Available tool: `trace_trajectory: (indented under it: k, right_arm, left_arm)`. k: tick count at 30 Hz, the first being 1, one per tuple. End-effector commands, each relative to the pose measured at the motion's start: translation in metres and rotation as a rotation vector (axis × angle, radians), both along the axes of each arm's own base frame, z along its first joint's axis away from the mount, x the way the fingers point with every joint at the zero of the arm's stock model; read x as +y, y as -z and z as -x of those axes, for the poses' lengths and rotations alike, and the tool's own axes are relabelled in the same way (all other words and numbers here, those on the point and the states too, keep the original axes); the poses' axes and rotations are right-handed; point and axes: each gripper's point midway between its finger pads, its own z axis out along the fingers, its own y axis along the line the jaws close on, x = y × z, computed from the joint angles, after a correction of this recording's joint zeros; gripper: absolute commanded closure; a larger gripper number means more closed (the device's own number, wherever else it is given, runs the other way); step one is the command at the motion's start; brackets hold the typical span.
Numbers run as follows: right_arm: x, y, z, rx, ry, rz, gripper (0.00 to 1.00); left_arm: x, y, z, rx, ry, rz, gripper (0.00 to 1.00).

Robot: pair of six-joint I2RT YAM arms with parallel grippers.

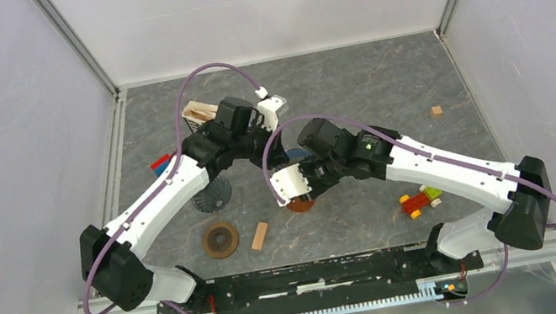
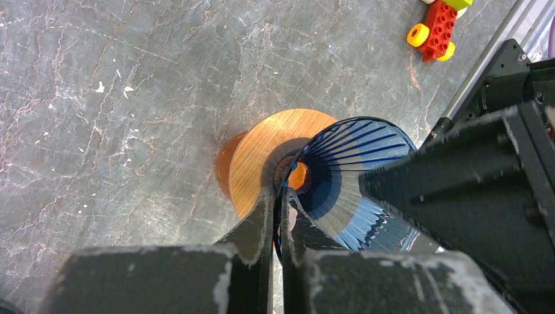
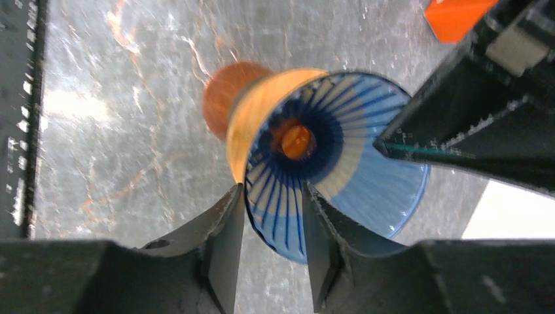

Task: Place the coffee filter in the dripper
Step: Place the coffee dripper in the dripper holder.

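The dripper (image 2: pixel 357 176) is a blue see-through ribbed cone on a round wooden base (image 2: pixel 262 154), standing upright over the table's middle. My left gripper (image 2: pixel 280 196) is shut on the cone's rim. My right gripper (image 3: pixel 273 193) is open, one finger outside and one inside the dripper (image 3: pixel 340 157) wall. In the top view both wrists meet over the dripper (image 1: pixel 297 157) and hide most of it. What looks like the coffee filter (image 1: pixel 199 112), beige paper in a white rack, stands at the back left behind the left arm.
A dark ribbed cone (image 1: pixel 212 193) and a brown ring (image 1: pixel 221 239) lie front left, with a wooden block (image 1: pixel 260 235) beside them. A toy car (image 1: pixel 418 200) sits front right and a small cube (image 1: pixel 436 110) further right. A red and blue piece (image 1: pixel 162 163) lies left.
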Motion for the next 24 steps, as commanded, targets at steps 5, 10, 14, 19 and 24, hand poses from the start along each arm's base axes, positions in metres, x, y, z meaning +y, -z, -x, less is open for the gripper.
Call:
trace_trajectory:
  k: [5, 10, 14, 19, 24]
  right_arm:
    - [-0.024, -0.011, -0.019, -0.116, 0.030, 0.096, 0.51]
    - [-0.024, -0.010, -0.024, -0.137, 0.021, 0.120, 0.56]
    - [-0.023, -0.009, -0.029, -0.161, 0.012, 0.135, 0.69]
    - [-0.018, -0.009, -0.030, -0.157, -0.034, 0.148, 0.86]
    - [-0.018, 0.003, -0.027, -0.144, -0.067, 0.174, 1.00]
  left_arm:
    - [0.004, 0.007, 0.007, 0.043, 0.039, -0.060, 0.98]
    - [0.003, 0.008, 0.007, 0.057, 0.042, -0.062, 0.98]
    - [0.002, 0.009, 0.007, 0.061, 0.042, -0.067, 0.98]
    - [0.004, 0.014, 0.005, 0.072, 0.033, -0.088, 0.98]
    - [0.004, 0.020, 0.005, 0.089, 0.032, -0.100, 0.98]
